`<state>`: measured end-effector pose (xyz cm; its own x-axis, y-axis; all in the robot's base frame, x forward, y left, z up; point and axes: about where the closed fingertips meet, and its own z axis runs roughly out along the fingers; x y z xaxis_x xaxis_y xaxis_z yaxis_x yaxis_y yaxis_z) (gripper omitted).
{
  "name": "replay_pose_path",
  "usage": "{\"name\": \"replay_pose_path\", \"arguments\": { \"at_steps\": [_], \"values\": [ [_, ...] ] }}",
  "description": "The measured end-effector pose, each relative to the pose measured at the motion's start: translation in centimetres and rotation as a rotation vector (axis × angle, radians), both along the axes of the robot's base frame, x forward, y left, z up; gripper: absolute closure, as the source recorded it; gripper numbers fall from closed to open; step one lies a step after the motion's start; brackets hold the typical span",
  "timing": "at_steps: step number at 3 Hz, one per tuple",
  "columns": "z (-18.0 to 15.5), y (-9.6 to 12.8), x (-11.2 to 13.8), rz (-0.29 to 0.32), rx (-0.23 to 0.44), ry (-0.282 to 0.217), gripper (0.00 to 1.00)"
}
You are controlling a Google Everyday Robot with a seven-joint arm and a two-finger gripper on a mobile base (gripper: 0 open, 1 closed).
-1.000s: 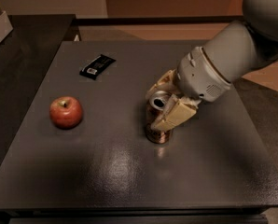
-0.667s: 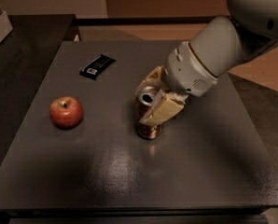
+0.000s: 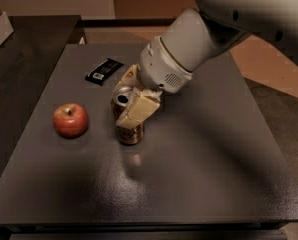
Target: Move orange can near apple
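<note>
The orange can (image 3: 129, 133) stands upright on the dark table (image 3: 199, 159), orange-brown with a silver top. My gripper (image 3: 130, 100) reaches in from the upper right and is shut on the can, one pale finger (image 3: 137, 109) across its front and the other behind it. The red apple (image 3: 70, 120) sits on the table to the left of the can, a short gap away.
A flat black wrapped bar (image 3: 104, 70) lies at the back left of the table. A second dark surface (image 3: 24, 49) adjoins on the left. The arm's bulky white wrist (image 3: 179, 59) hangs over the table's middle back.
My gripper has carried the orange can leftward across the table, closing most of the distance to the apple. The apple and the bar have not moved.
</note>
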<state>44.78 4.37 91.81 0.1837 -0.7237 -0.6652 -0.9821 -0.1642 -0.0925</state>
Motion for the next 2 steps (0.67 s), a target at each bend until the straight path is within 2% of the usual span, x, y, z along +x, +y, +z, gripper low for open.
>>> {"name": "replay_pose_path", "arguments": {
  "at_steps": [2],
  "values": [
    [-0.2,4.5,2.1,0.04,0.028,0.031,1.0]
  ]
}}
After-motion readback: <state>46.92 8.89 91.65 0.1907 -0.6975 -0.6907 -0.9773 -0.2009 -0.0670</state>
